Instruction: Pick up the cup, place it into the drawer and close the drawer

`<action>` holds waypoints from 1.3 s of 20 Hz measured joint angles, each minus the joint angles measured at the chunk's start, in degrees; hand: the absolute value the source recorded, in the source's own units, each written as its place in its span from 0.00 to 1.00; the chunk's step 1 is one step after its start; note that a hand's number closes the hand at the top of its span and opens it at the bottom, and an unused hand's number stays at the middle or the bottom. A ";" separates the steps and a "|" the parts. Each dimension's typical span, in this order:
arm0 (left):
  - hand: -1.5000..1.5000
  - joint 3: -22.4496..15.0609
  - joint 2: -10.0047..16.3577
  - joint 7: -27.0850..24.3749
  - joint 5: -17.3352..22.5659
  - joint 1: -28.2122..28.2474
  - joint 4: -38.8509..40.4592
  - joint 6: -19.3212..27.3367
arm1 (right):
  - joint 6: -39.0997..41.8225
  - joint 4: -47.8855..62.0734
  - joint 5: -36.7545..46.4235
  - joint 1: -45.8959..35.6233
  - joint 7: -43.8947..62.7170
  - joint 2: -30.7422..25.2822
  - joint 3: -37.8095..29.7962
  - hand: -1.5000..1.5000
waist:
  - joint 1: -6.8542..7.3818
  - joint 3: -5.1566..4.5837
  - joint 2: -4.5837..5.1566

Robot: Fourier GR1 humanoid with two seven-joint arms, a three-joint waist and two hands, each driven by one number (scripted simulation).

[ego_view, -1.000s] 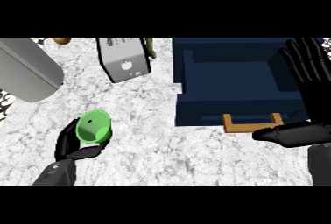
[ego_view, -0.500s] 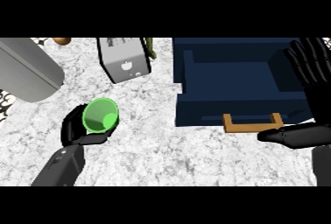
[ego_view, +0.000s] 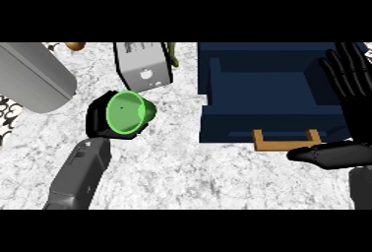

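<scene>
A green cup (ego_view: 129, 112) is held above the marble counter, its open mouth turned toward me. My left hand (ego_view: 100, 120) is curled round it from behind, at the left of centre in the head view. The dark blue drawer (ego_view: 272, 93) stands open at the upper right, with a wooden handle (ego_view: 286, 141) on its front. The cup is left of the drawer and apart from it. At the right edge my right hand (ego_view: 349, 88) rests open over the drawer's right side, fingers up and thumb below the handle.
A large grey cylinder (ego_view: 33, 74) lies at the upper left. A grey box (ego_view: 144, 65) with a white mark stands behind the cup, with a green object (ego_view: 173, 53) beside it. A small brown object (ego_view: 74, 46) sits at the top edge.
My left hand has lifted the cup and carried it up and to the right, toward the drawer, tipping its mouth toward me. The right hand has hardly moved.
</scene>
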 measured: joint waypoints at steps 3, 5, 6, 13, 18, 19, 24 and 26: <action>1.00 -1.83 -2.03 4.09 -0.11 -3.56 -4.43 0.80 | -0.33 -0.44 0.33 -0.02 0.86 -0.12 0.06 0.00 | 0.24 0.05 -0.17; 1.00 -3.10 -3.14 7.76 -0.15 -5.88 -7.39 1.31 | -0.13 -0.87 0.14 0.67 0.64 -0.21 -0.22 0.00 | 0.27 0.05 -0.23; 1.00 -3.82 -3.69 10.04 0.09 -7.55 -8.52 1.98 | -0.17 -0.21 0.15 0.31 0.50 -0.30 -0.43 0.00 | 0.30 0.05 -0.24; 1.00 -11.73 -5.36 25.70 3.51 -15.47 -18.40 10.00 | -0.51 0.33 0.90 0.49 -0.31 -0.02 -0.42 0.00 | 0.11 0.04 -0.28; 1.00 -15.09 -5.59 33.89 5.05 -24.79 -17.25 17.14 | -0.37 2.13 0.87 -1.11 -1.22 -0.47 -1.02 0.00 | -0.82 0.05 0.11; 1.00 -16.16 -5.63 35.08 5.84 -26.39 -16.36 18.62 | -0.66 2.43 1.41 -1.36 -1.45 -0.21 -0.65 0.00 | -0.97 0.04 0.15; 1.00 -20.03 -5.71 41.02 8.15 -33.98 -9.17 24.26 | -0.09 2.41 0.75 -1.13 -1.76 -0.26 -0.78 0.00 | -2.06 0.06 0.44; 1.00 -21.50 -5.72 41.86 9.20 -36.34 -5.25 25.76 | 0.47 2.86 0.19 -1.79 -1.83 -0.41 -0.71 0.00 | -2.81 0.07 0.69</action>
